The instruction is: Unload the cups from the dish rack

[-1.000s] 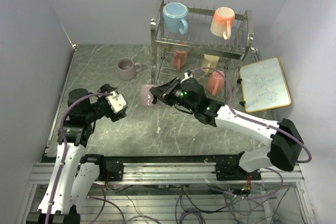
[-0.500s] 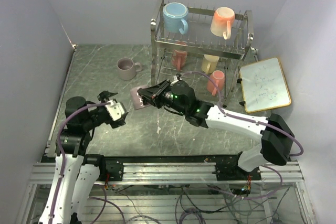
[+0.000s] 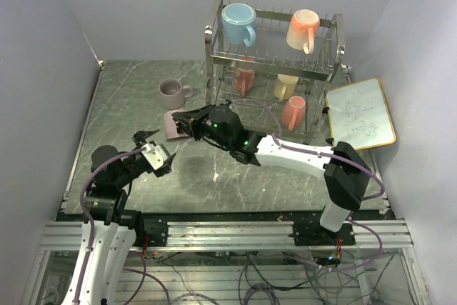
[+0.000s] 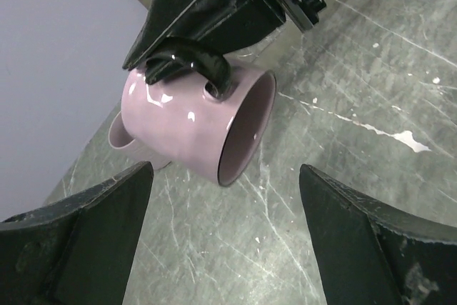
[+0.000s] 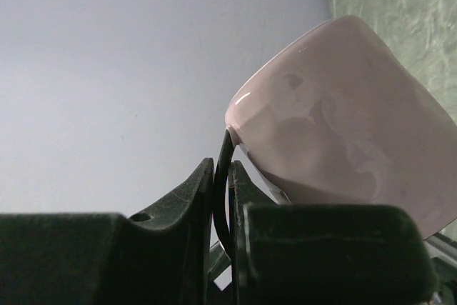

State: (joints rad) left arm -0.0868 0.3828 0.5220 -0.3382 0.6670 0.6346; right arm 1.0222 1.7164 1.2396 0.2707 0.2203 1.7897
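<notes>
Mugs are seen from above on the dish rack (image 3: 271, 69) at the back of the worktop (image 3: 121, 116), a blue mug (image 3: 238, 23) and a peach mug (image 3: 303, 30) on its upper tier. Left of the rack, a mauve mug (image 3: 173, 125) is gripped by the clenched right hand (image 3: 184, 121). The left hand (image 3: 151, 149) is spread wide nearby.

From the left wrist, the mauve mug (image 4: 189, 123) is seen tilted, hung by its handle (image 4: 189, 58).

From the right wrist, the handle is shown pinched between the shut fingers (image 5: 246, 191).

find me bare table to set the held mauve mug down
Bare: the far-left corner behind the standing mauve mug, and the strip between the right arm and the near edge. Crowded: between the dish rack and whiteboard.
</notes>
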